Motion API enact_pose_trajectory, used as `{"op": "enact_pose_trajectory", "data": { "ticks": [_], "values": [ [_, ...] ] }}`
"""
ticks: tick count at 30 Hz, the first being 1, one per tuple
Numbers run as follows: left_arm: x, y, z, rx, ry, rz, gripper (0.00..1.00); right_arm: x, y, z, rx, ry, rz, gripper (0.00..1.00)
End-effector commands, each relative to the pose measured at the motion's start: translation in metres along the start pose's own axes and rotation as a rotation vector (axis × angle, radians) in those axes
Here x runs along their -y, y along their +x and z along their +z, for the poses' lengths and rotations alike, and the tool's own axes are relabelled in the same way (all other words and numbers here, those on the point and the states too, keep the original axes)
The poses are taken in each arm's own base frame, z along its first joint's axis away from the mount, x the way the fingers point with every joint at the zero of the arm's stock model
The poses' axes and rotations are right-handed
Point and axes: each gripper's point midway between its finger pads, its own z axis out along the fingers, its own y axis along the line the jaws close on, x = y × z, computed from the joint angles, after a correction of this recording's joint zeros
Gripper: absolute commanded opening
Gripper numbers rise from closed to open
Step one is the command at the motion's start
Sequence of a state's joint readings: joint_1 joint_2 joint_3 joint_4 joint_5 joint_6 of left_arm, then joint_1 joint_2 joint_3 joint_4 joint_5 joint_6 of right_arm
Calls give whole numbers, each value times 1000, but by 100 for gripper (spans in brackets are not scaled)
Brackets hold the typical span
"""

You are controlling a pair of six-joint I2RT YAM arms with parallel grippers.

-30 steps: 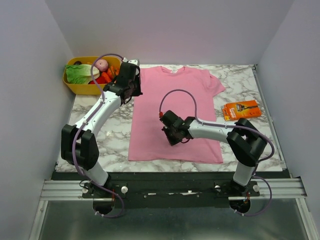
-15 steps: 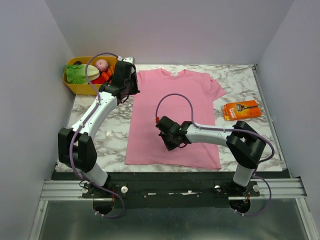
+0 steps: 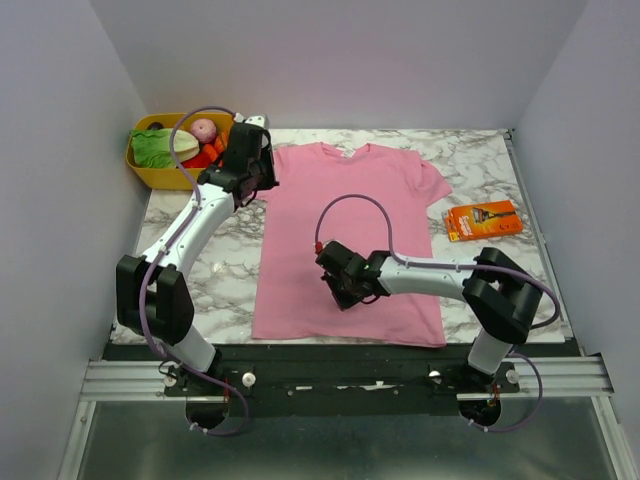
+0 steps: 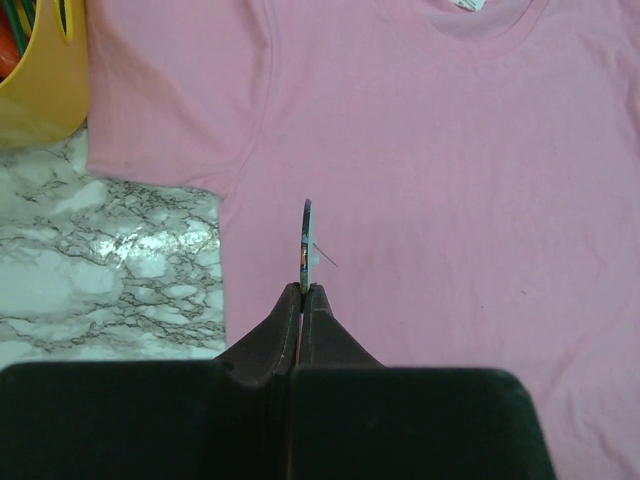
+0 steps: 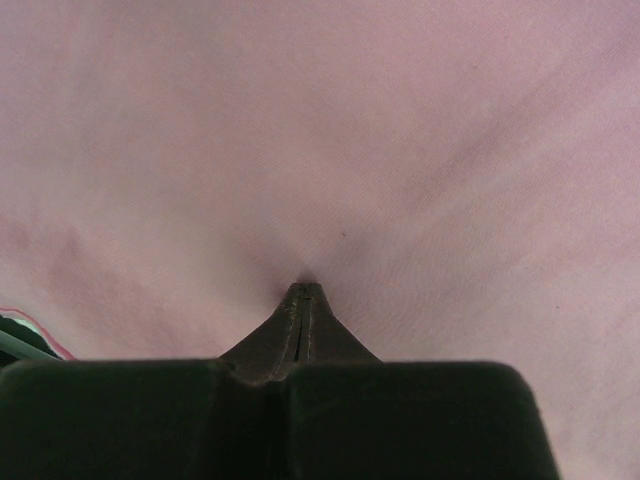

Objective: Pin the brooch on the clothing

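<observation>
The clothing, a pink T-shirt [image 3: 350,200], lies flat on the marble table with its neck toward the back. My left gripper [image 3: 262,180] hovers over the shirt's left sleeve area. In the left wrist view it [image 4: 302,290] is shut on the brooch [image 4: 306,235], a thin disc seen edge-on with its pin sticking out to the right, above the shirt [image 4: 450,150]. My right gripper [image 3: 345,285] is shut low on the shirt's middle. In the right wrist view its tips [image 5: 303,290] press into the fabric [image 5: 300,120], which dimples around them.
A yellow basket [image 3: 150,178] of vegetables stands at the back left, and its corner shows in the left wrist view [image 4: 45,100]. An orange razor package [image 3: 483,220] lies right of the shirt. Grey walls close in the table on three sides.
The shirt has slid toward the near edge under my right gripper, which moved the same way. My left gripper moved a little to the left, still holding the brooch.
</observation>
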State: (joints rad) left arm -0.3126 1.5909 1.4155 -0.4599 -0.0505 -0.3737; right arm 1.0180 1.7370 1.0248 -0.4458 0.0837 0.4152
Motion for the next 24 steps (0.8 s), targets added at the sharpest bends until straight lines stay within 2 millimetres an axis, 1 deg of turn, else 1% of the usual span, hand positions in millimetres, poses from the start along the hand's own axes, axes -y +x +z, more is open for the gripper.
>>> {"op": "enact_pose_trajectory", "data": {
  "ticks": [1,8,13,14,16,17,18,19,20,22,23,24],
  "values": [
    [-1,2,2,-9,7,-16,0,21,94,2,-317,73,-34,1],
    [-3,9,14,-49,-3,-6,0,10,105,-1,-334,50,-41,0],
    [-2,14,21,-68,1,-4,0,9,111,-2,-344,53,-50,1],
    [-3,16,24,-75,1,-2,0,11,108,-3,-335,67,-51,1],
    [-3,16,25,-79,0,3,0,16,97,-10,-283,114,-43,0],
    [-4,18,27,-85,-5,6,0,25,85,-13,-233,168,-43,0],
    [-4,17,28,-89,-5,9,0,28,77,-17,-201,193,-45,1],
    [-5,18,30,-92,-10,12,0,27,62,-26,-158,205,-42,0],
    [-5,20,32,-99,-12,15,0,33,50,-31,-112,244,-44,0],
    [-6,20,34,-100,-18,22,0,33,31,-40,-45,257,-43,1],
    [-5,22,37,-108,-20,24,0,31,14,-49,13,261,-34,1],
    [-6,23,38,-110,-24,30,0,31,4,-54,44,261,-34,1]
  ]
}}
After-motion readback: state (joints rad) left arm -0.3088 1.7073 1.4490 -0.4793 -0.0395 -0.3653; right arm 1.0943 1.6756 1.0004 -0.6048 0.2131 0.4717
